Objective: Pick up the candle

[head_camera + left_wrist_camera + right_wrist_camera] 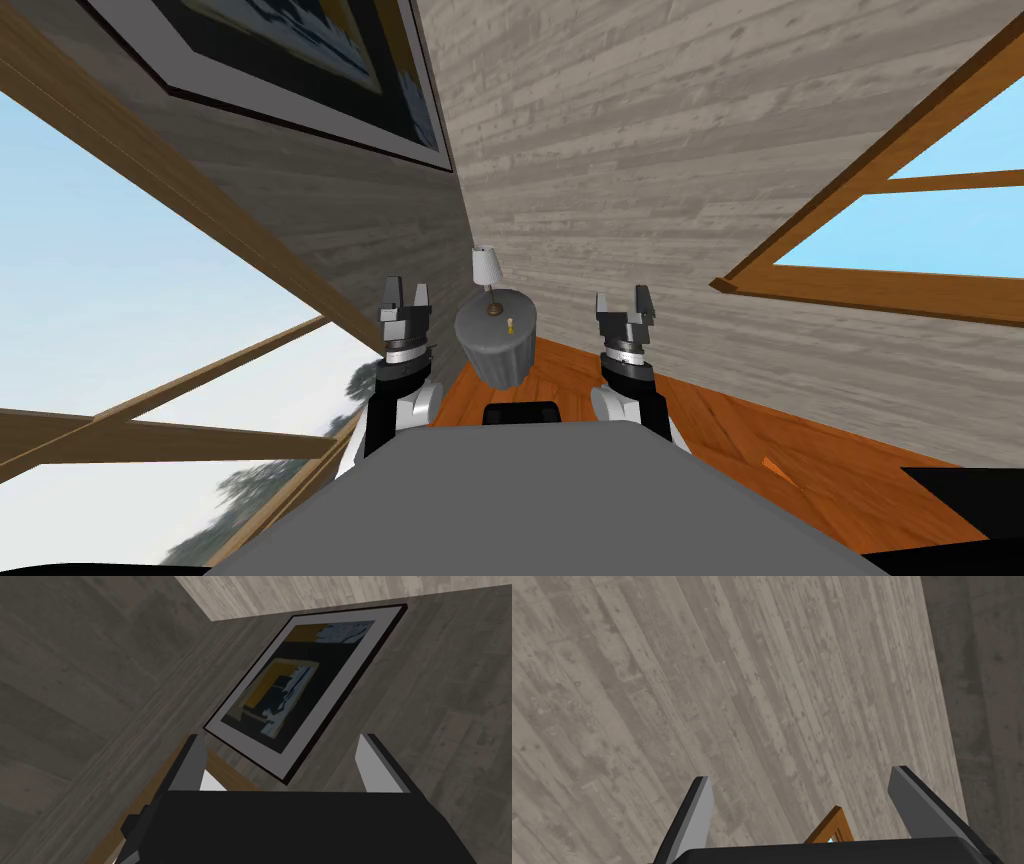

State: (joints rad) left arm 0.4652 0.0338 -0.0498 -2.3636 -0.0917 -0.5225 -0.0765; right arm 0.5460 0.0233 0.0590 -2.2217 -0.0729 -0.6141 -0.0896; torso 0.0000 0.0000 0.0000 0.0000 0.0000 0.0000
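Small round grey desk (497,362) stands in far corner where two grey plank walls meet, on orange wood floor (745,440). Small pale candle (509,325) stands upright on desk top, just right of and slightly nearer than brown base of white-shaded lamp (487,268). Left gripper (406,292) raised left of desk, fingers spread apart, empty. Right gripper (624,300) raised right of desk, fingers likewise spread, empty. Both grippers apart from candle; desk sits between them.
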